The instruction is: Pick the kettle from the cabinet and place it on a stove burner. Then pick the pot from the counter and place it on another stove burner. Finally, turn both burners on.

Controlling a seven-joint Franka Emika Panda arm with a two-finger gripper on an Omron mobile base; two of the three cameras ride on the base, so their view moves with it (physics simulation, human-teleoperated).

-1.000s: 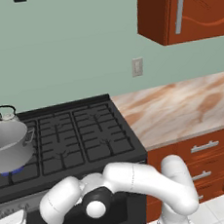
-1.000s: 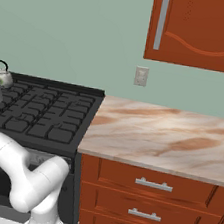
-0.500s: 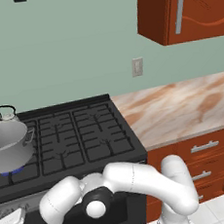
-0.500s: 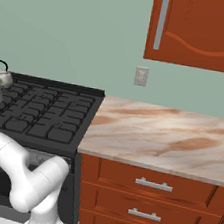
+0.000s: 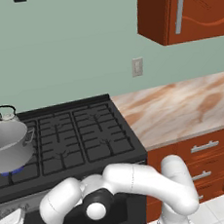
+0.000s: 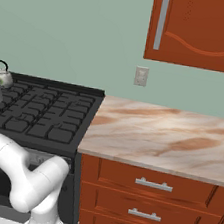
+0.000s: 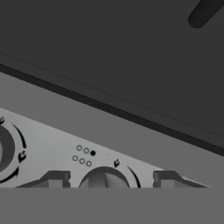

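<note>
Gripper (image 7: 109,179) fingertips flank a stove knob (image 7: 105,178) — seemingly apart from it.

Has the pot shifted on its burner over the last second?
No. In the left base view the pot sits at the same spot on the stove grate, in front of the kettle, as before.

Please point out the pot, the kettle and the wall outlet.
pot (image 5: 7,144), left base view, its grey side wall.
kettle (image 5: 7,116), left base view, its lid.
wall outlet (image 6: 141,76), right base view, middle of its plate.
</note>
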